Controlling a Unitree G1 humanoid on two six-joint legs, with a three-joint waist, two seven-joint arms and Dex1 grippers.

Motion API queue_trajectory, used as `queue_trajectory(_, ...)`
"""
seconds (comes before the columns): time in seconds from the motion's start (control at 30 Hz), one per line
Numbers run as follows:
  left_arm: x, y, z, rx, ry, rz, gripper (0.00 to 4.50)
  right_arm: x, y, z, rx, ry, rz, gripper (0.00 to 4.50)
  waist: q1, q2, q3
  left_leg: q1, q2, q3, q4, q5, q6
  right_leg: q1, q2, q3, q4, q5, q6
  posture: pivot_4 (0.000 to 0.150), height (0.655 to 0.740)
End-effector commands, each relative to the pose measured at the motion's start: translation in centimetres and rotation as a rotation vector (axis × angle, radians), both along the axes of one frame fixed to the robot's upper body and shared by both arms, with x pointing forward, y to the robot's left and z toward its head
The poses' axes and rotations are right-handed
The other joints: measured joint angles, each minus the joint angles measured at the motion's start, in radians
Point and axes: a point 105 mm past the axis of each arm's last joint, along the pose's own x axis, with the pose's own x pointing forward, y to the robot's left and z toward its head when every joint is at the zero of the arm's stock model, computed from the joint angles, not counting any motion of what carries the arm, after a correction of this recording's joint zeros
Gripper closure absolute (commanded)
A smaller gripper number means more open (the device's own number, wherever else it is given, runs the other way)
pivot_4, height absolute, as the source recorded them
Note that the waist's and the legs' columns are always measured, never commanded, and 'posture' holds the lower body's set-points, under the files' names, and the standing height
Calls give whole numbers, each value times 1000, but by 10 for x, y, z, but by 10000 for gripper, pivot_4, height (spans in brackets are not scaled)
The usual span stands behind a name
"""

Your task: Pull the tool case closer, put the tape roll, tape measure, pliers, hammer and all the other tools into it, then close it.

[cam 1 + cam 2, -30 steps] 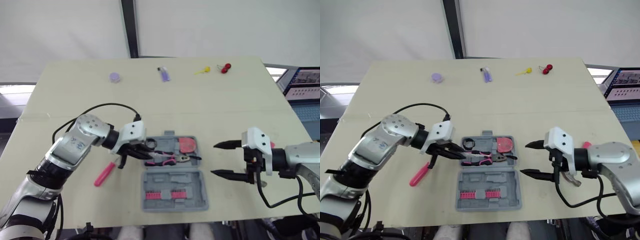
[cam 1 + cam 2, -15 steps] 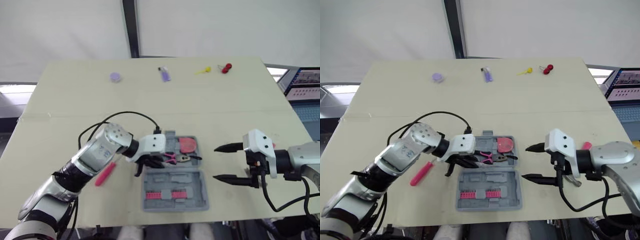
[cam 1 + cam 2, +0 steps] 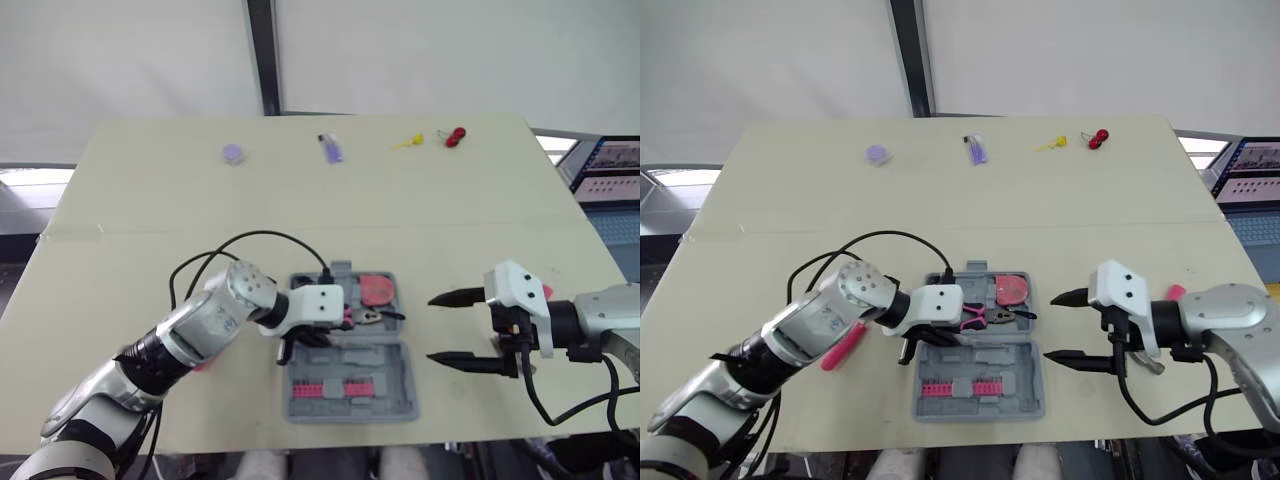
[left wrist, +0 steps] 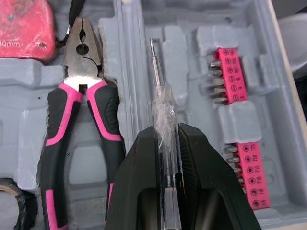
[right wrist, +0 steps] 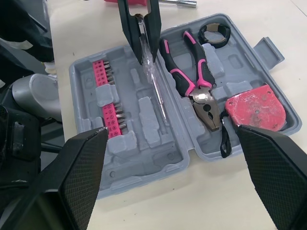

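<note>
The tool case (image 3: 395, 400) lies open at the middle of the tabletop's near edge. It is hard grey plastic, probably light and ready to slide if it is pushed. Its near half carries two pink bit strips (image 4: 230, 72). Above the long groove of that half, the left gripper (image 4: 168, 130) pinches one thin screwdriver (image 4: 156, 67) between its jaws, by the clear handle. The shaft looks stiff but slim, and the smooth handle could, I think, turn in the grip, so a hold close to the shaft seems the safer one. In the far half I count one pliers (image 4: 81, 91), one red tape measure (image 4: 24, 24) and one black tape roll (image 5: 214, 33). Right of the case the right gripper (image 3: 431, 327) hovers with jaws spread wide, holding nothing. Left of the case one pink-handled tool (image 3: 843, 347) lies on the tabletop. Along the far edge are four small objects (image 3: 331, 149), well apart from the case.
</note>
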Motion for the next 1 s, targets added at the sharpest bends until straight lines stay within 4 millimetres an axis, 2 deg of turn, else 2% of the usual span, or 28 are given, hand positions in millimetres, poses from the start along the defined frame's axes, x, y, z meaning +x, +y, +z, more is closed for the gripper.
queue_trajectory(0.03, -10, -10, 4, -10, -26, -41, 44420, -1, 0, 4, -7, -16, 22, 0, 2, 0, 0, 0, 0, 0, 0, 0, 0, 0, 0, 0, 0, 0, 0, 1500, 7400)
queue_trajectory(1.0, -7, -13, -3, 20, -17, 13, 44420, 1, -1, 9, -8, -22, 29, 0, 19, 0, 0, -3, 0, 0, 9, -2, 3, 1, 0, 0, 2, 0, 0, 1500, 7400)
